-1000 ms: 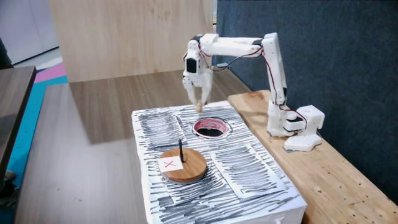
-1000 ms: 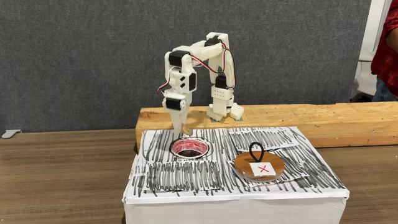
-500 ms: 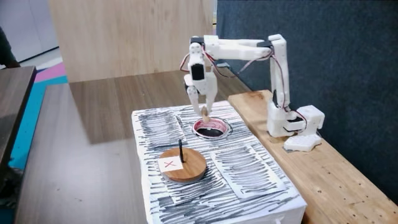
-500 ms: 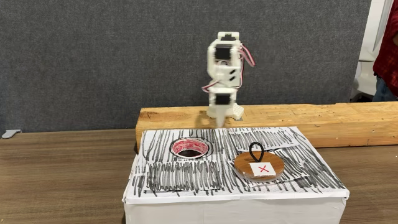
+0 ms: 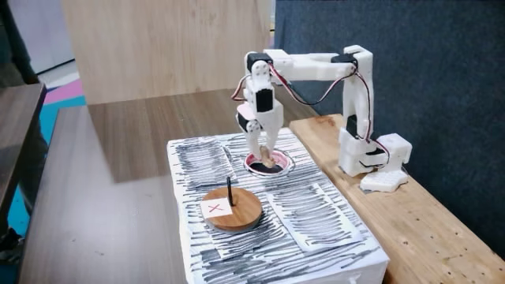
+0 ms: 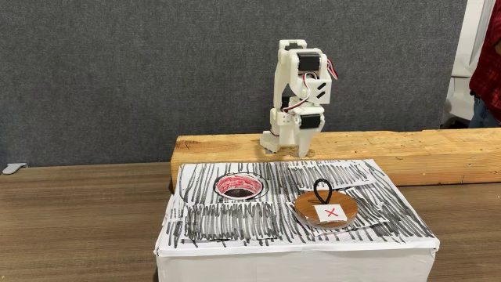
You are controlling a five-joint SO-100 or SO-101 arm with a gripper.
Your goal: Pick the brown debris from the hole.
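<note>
Seemingly light and crumbly, the brown debris is held between the fingers above the hole [image 5: 267, 163] — over it the hand [image 5: 266, 155] is lowered, its grip closed — so a gentle pinch across the lump is advised.

In a fixed view the hole [image 6: 239, 186] lies left of the wooden disc [image 6: 326, 211] on the box [image 6: 290, 243].

The pincer [image 5: 267, 158] hides part of the hole [image 5: 278, 167] in a fixed view, and brown debris is visible between its fingers.
</note>
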